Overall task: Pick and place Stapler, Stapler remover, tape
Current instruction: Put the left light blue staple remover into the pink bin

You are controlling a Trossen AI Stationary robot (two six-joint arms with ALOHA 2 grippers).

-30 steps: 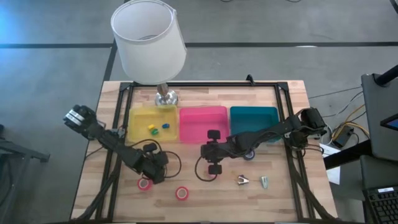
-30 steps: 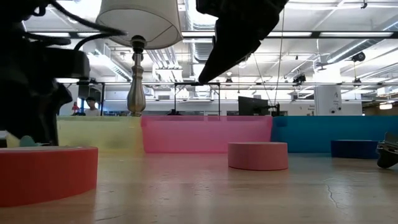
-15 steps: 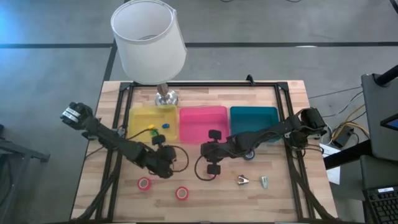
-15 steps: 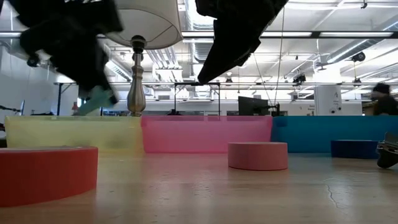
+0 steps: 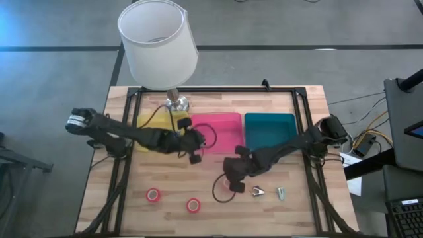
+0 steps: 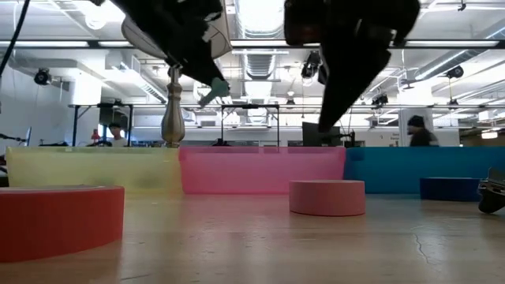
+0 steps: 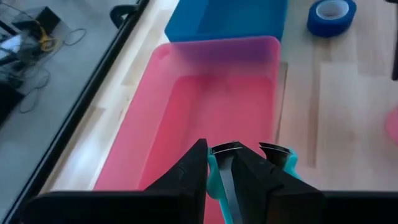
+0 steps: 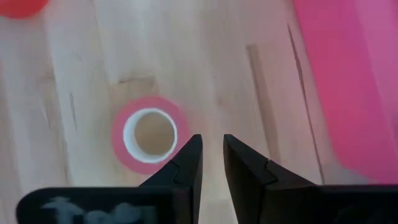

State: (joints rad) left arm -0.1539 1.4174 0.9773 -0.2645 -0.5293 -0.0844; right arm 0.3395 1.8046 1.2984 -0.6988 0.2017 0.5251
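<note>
Jaws of left gripper [image 7: 247,163] clamp a teal stapler remover [image 7: 225,177] over pink bin [image 7: 205,99]; right gripper [image 8: 210,163] narrowly parted, empty.

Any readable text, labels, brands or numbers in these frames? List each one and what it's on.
None readable.
Yellow bin, pink bin, teal bin: no labels show.
Red tape rolls, blue tape roll: no print shows.
Lamp shade: blank.
Room behind the table, low view: any signs there are too small and blurred to read.
</note>
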